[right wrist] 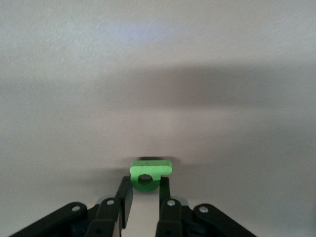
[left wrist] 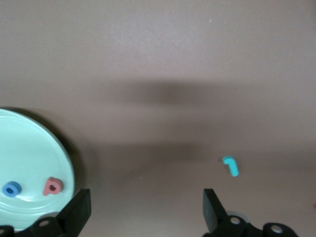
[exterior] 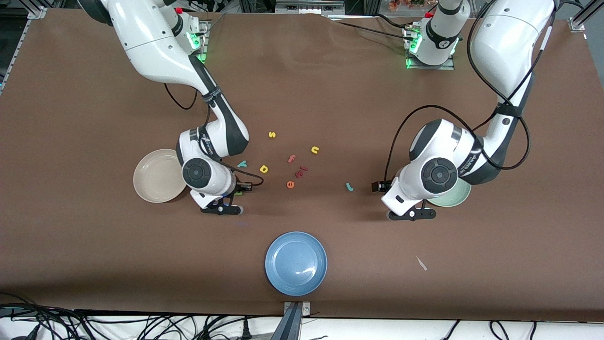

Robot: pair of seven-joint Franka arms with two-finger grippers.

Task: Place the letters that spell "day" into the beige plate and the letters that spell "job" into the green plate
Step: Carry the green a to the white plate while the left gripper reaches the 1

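My right gripper [right wrist: 146, 190] [exterior: 222, 209] is shut on the green a [right wrist: 148, 176], low over the table beside the beige plate [exterior: 158, 175], which holds nothing. The light teal y [exterior: 242, 164] and yellow d [exterior: 264, 168] lie on the table close to that arm. My left gripper [left wrist: 143, 210] [exterior: 411, 215] stands open and holds nothing, beside the green plate [left wrist: 29, 148] [exterior: 455, 197]. In that plate lie the blue o [left wrist: 11, 188] and the pinkish-red b [left wrist: 52, 186]. The teal j [left wrist: 231, 165] [exterior: 349, 187] lies on the table between the two arms.
A blue plate [exterior: 296, 263] sits near the front edge. Loose letters lie mid-table: a yellow s [exterior: 272, 135], a yellow n [exterior: 315, 150], a pinkish f [exterior: 291, 158], another pinkish piece [exterior: 301, 171] and an orange e [exterior: 290, 184]. A white scrap [exterior: 421, 263] lies toward the left arm's end.
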